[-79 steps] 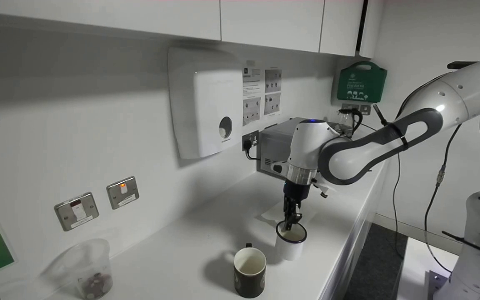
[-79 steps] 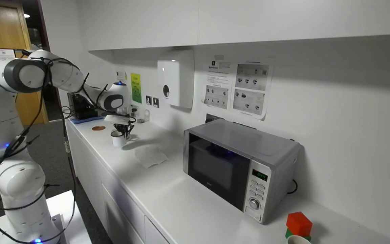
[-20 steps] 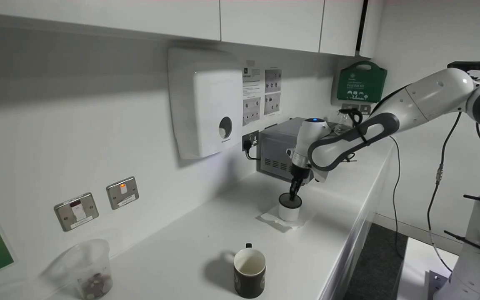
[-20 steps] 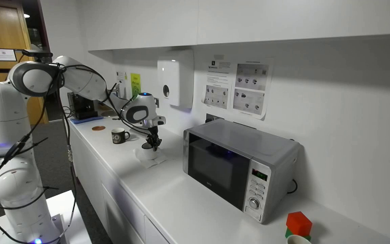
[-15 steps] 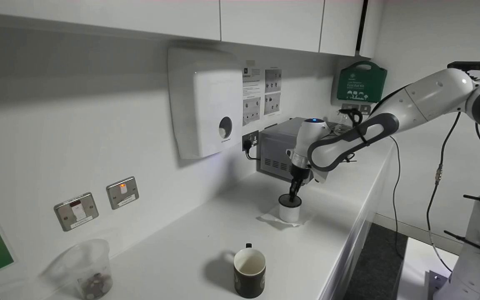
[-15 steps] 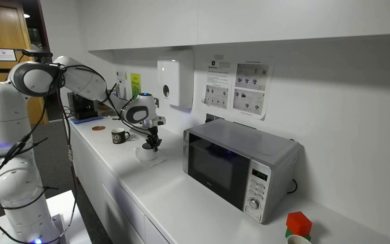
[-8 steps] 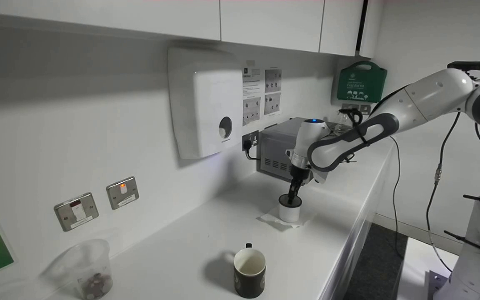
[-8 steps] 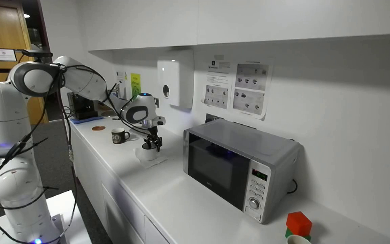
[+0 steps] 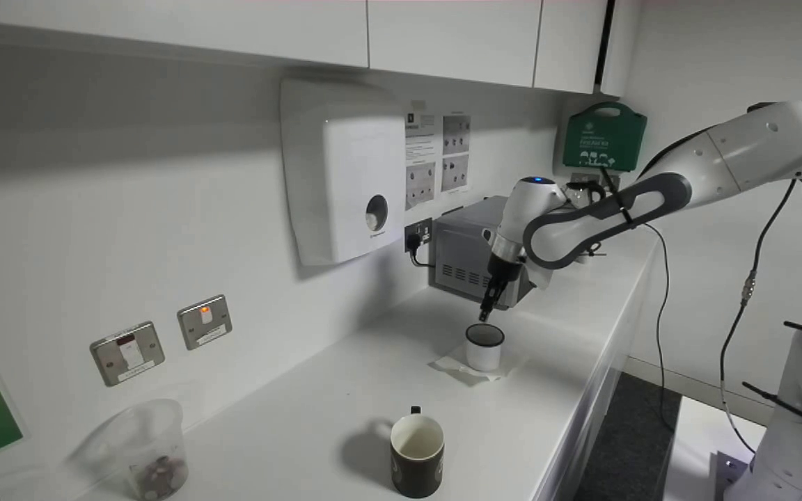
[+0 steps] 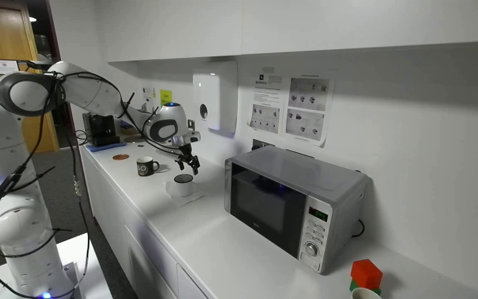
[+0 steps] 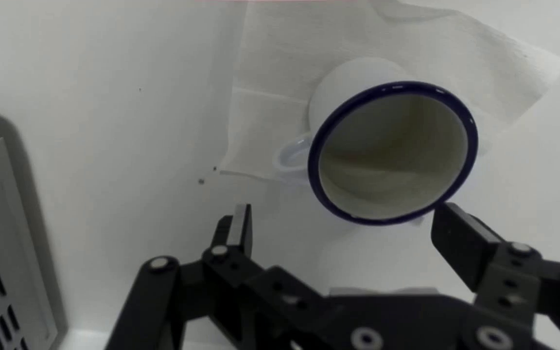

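A white mug point(image 11: 353, 80) with a dark blue rim stands upright on a white paper towel point(image 11: 265, 129), its handle pointing toward the microwave side in the wrist view. Nothing shows inside it but shadow. My gripper point(image 11: 344, 226) is open, with nothing between its fingers. In both exterior views the gripper point(image 9: 484, 317) hangs just above the mug point(image 9: 483, 358), apart from it; the spread fingers show in an exterior view over the mug point(image 10: 183, 189). One fingertip overlaps the rim's edge in the wrist view.
A dark patterned mug point(image 9: 418, 467) stands on the counter nearby. A grey microwave point(image 10: 297, 199) stands against the wall. Further off are a clear plastic cup point(image 9: 157, 445) with dark contents, a red block point(image 10: 366, 274) on a green one, and a copper-coloured disc point(image 10: 120, 157).
The white mug has moved from beside the dark mug onto the paper towel. My gripper has opened, let go of it and risen clear; the mug stays put.
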Tool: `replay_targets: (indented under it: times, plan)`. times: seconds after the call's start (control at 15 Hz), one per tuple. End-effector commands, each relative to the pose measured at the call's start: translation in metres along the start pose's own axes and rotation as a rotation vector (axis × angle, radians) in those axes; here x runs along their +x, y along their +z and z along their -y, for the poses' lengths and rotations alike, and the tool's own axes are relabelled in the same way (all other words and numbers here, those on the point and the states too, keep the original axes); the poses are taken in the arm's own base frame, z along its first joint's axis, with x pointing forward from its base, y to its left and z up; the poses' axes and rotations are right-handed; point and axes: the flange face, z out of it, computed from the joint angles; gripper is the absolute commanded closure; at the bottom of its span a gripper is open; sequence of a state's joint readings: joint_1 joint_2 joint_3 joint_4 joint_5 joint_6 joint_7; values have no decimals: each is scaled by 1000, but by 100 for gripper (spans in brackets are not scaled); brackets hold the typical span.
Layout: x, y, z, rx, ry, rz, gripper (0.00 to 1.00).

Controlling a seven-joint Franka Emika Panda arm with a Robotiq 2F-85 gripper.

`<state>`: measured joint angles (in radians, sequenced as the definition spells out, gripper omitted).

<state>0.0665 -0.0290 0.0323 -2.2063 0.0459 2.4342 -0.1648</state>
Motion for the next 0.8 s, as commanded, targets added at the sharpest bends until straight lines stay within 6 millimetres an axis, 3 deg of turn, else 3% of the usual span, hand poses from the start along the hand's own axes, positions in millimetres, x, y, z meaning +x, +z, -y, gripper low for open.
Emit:
replay_targets:
  times: [0.0, 0.4, 0.73]
  plan:
    - [-14, -38, 4, 3, -11, -66, 0]
    - [-21, -77, 36, -11, -57, -270, 0]
    - [-21, -80, 65, -11, -113, -422, 0]
